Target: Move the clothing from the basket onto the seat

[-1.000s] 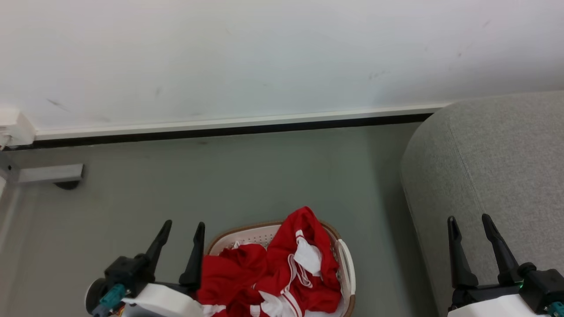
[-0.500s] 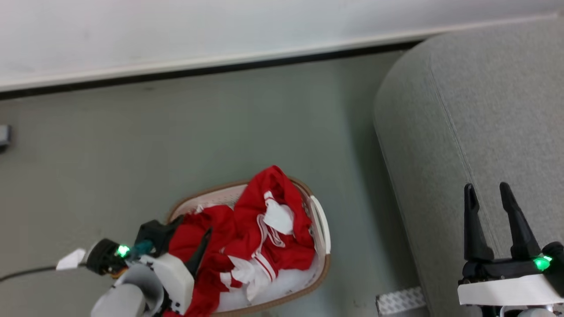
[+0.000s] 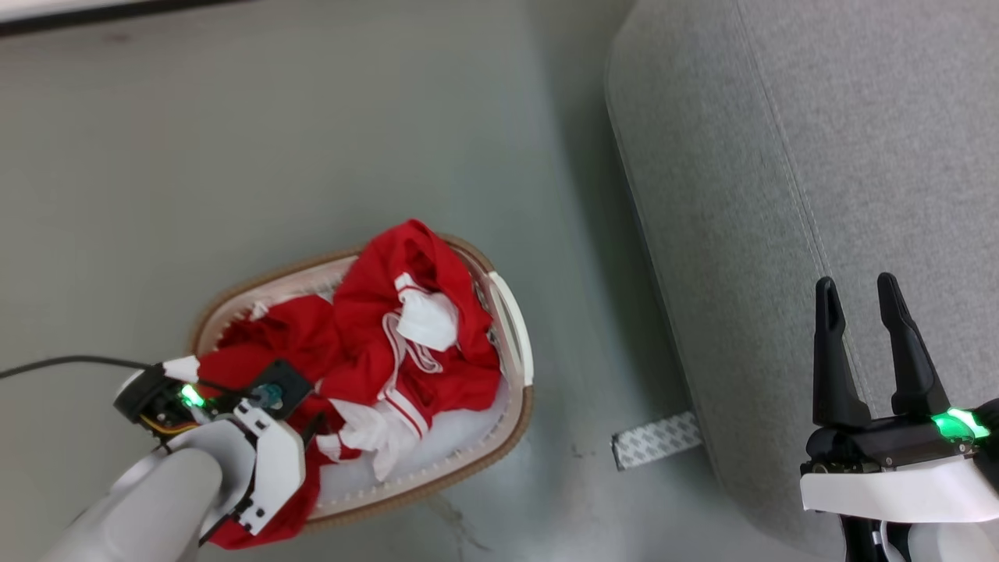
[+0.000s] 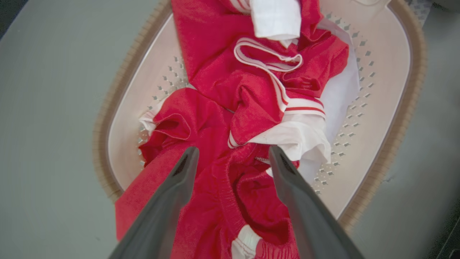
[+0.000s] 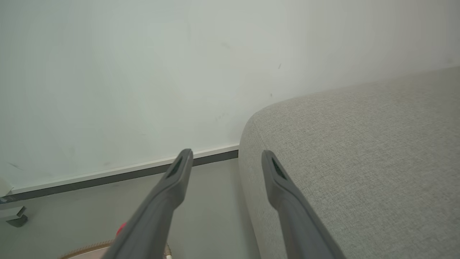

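Observation:
The clothing (image 3: 375, 320), red sportswear with white stripes and a white part, lies heaped in the oval white basket (image 3: 519, 414) on the floor. One red fold hangs over the basket's near rim. My left arm (image 3: 257, 453) reaches over the basket's near left end. In the left wrist view my left gripper (image 4: 233, 153) is open, pointing down just above the red clothing (image 4: 230, 90) with nothing between its fingers. My right gripper (image 3: 856, 285) is open and empty above the edge of the grey seat (image 3: 819, 140), which rises right of the basket.
A patterned white strip (image 3: 654, 439) lies on the grey floor at the seat's foot. A black cable (image 3: 70, 363) trails off to the left. In the right wrist view a white wall with a dark baseboard (image 5: 125, 174) stands behind the seat (image 5: 359, 144).
The head camera has tilted down, so the whole picture shifted. My left arm has swung over the basket and now points down at the clothing. The right gripper moved slightly lower.

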`<state>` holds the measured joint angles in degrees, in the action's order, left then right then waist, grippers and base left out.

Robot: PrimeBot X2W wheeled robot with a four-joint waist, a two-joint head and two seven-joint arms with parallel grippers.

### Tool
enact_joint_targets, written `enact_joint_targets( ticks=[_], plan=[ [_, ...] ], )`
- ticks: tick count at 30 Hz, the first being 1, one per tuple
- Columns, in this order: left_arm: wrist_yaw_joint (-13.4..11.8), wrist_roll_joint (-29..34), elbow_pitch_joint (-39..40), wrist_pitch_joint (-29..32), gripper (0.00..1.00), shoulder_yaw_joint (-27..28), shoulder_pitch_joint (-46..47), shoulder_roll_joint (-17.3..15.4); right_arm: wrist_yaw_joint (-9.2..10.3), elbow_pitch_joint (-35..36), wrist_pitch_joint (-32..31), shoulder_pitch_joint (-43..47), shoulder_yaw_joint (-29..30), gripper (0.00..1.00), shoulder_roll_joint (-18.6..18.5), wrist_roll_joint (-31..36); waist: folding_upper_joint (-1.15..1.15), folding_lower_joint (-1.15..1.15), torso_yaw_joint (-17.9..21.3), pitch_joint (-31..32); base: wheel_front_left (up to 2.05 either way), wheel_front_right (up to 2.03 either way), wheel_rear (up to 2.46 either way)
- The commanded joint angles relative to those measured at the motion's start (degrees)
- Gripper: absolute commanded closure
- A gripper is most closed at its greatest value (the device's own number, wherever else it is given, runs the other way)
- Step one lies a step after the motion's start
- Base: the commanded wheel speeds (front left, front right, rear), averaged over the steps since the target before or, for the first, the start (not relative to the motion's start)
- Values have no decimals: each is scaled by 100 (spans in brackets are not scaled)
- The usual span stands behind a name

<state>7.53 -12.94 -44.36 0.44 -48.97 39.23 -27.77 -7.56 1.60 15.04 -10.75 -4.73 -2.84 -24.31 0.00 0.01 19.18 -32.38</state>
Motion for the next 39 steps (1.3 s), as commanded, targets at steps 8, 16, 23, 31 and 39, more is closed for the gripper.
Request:
enact_joint_targets(
  ticks=[8, 16, 23, 31, 39],
  plan=[
    [-6, -261, -377, 357, 0, -1116, 818, -470, 14, 223, 9, -82, -119, 0, 3, -180, 0, -1, 502, -893, 0, 0, 0],
    [-7, -339, -683, 568, 0, -1762, 1261, -714, 14, 355, 9, -99, -332, 0, 4, -355, 0, -1, 804, -1299, 0, 0, 0],
    [-6, -433, -850, 759, 74, -2092, 1447, -771, 14, 383, 9, -85, -453, 0, 3, -463, 0, -1, 889, -1461, 0, 0, 0],
    [-6, -627, -990, 579, 100, -2143, 1379, -575, 14, 295, 9, -199, -390, 0, 3, -394, 0, -1, 765, -1268, 0, 0, 0],
    [-6, -1029, -1399, -85, 100, -1998, 1188, 92, 14, 96, 9, -257, -197, 0, 1, -109, 0, -1, 258, -510, 0, 0, 0]
  ],
)
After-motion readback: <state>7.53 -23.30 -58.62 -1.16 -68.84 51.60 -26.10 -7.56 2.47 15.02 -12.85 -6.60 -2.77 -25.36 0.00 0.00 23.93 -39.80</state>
